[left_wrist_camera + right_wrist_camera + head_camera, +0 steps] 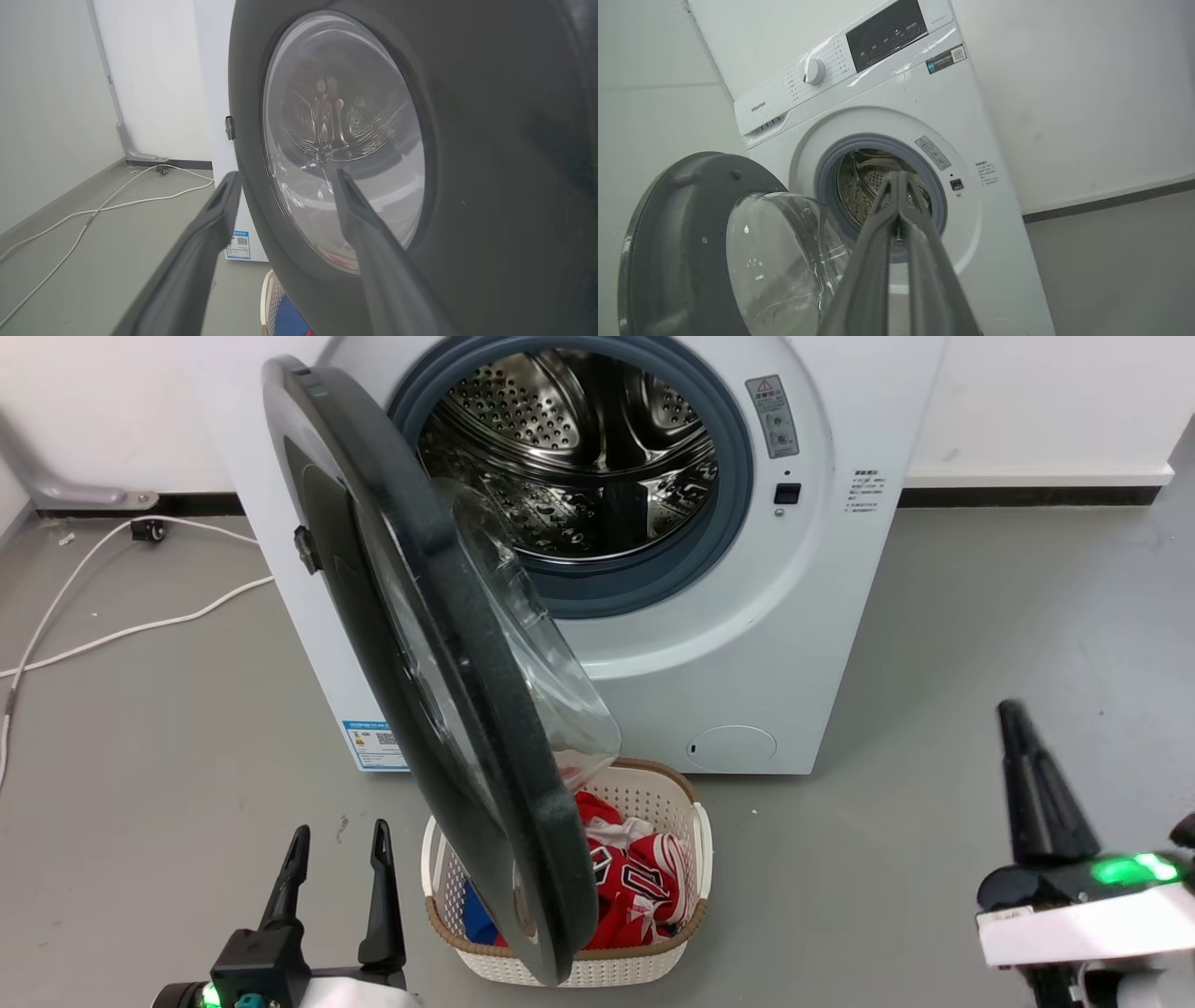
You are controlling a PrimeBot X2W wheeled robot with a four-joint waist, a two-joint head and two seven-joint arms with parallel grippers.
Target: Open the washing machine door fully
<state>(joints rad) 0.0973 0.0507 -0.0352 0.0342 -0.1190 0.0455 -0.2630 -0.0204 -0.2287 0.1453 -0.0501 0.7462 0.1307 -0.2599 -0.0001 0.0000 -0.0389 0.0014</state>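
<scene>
- A grey floor (980,616) runs to a white wall (1027,401) with a dark skirting strip.
- At the far left, white cables (121,635) trail over the floor. Their ends are cut off by the edge of the head view.
- The left gripper (341,835) stands at the lower left with its two fingers spread wide and nothing between them. It is near the outer face of the door, and I cannot tell from the left wrist view whether it touches.
- The washing machine door (467,644) is swung out from its hinge on the left, nearly edge-on to the head camera. Its clear glass bowl (551,681) bulges toward the machine.
- A white laundry basket (653,793) sits on the floor under the door's lower edge, which hides its left part. Red clothing (644,887) lies in it, with white-edged black numerals that are partly covered.
- The washing machine (794,616) has its steel drum (579,439) exposed inside the grey gasket (644,588).
- The brand name "Hisense" (758,107) reads on the panel.
- The print on the blue label (373,745) and the warning sticker (773,415) is too small to read.
- The right gripper (1013,714) is at the lower right, well apart from the machine. Its fingers are pressed together and empty, and its arm is cut off by the frame.
</scene>
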